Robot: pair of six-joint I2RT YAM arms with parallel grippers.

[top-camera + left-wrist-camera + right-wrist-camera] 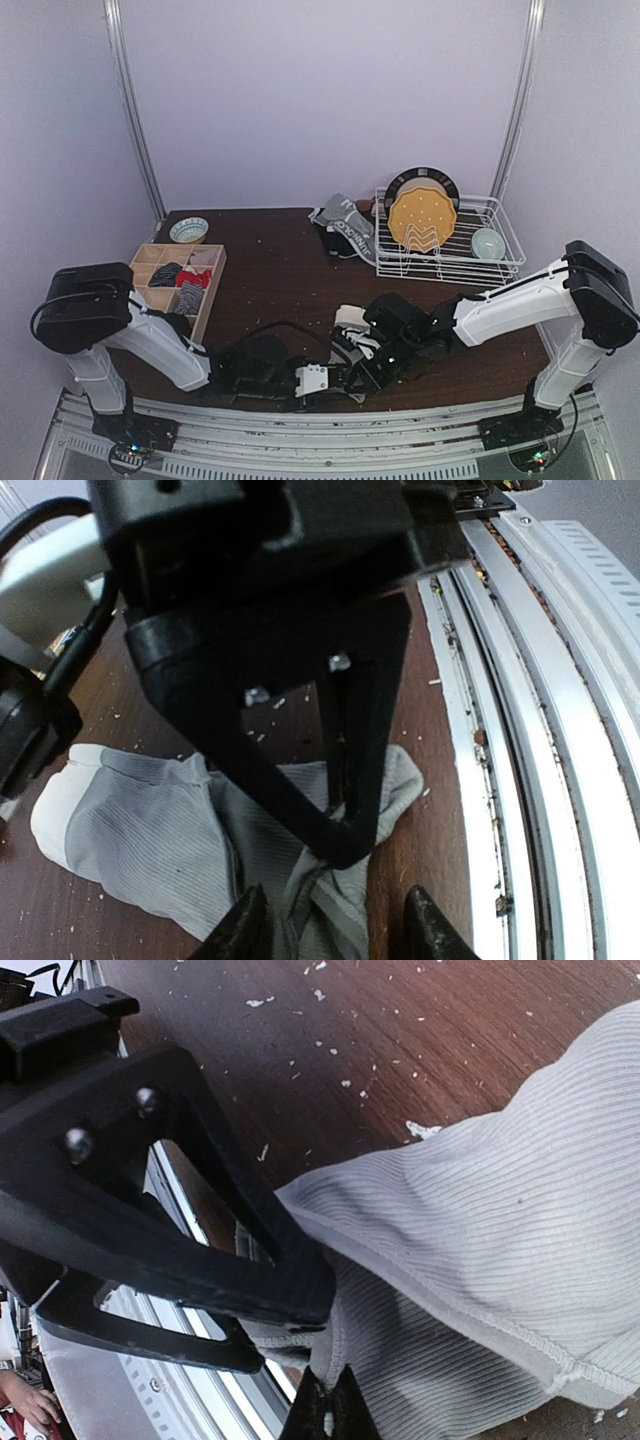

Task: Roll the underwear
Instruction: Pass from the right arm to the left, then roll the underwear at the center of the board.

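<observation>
Cloth: light grey knitted underwear (480,1240), finely ribbed, matt, with a stitched hem.
Table: dark brown wooden table top (400,1050), smooth with a slight sheen, speckled with pale crumbs.
Fingers: matt black plastic left gripper (335,932) and right gripper (325,1410), both with bright metal screw heads.
Rail: silver grooved metal rail (560,730) at the near edge, dull sheen.
Rack: white wire dish rack (448,268), far right.
Box: pale bare-wood compartment box (214,288), left.

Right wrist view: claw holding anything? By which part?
Yes. The right claw is shut on the grey ribbed briefs, pinching a bunched fold at one edge of the cloth; which hem that is cannot be told.
</observation>
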